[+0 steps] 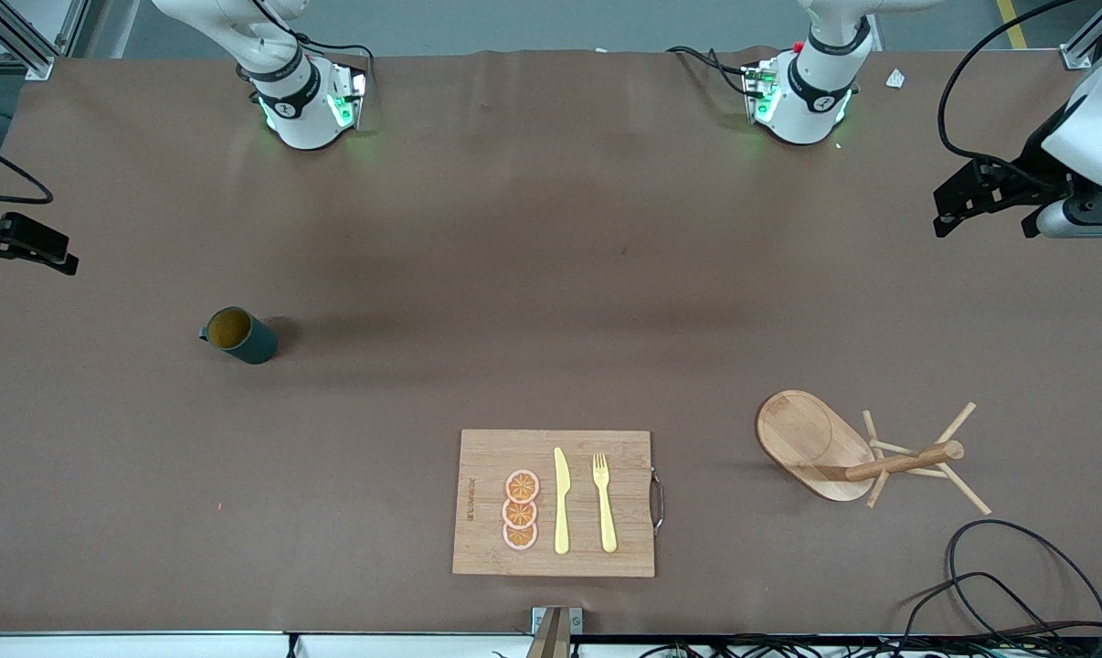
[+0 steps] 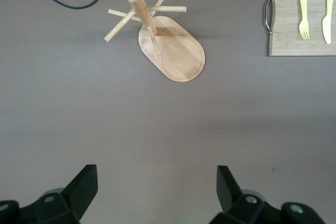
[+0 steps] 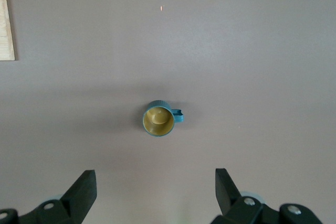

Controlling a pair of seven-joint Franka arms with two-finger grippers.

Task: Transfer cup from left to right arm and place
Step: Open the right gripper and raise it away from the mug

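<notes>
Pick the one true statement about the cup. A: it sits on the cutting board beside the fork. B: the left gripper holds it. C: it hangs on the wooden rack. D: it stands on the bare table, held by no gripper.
D: the cup stands upright on the bare table, apart from the cutting board and both open grippers.

cutting board (image 1: 553, 503), knife (image 1: 561, 501), fork (image 1: 604, 501), peg rack (image 1: 843, 450)

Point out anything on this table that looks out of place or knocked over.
Nothing stands out. The cup stands upright toward the right arm's end, the peg rack stands on its base, and the cutlery lies straight on the cutting board.
</notes>
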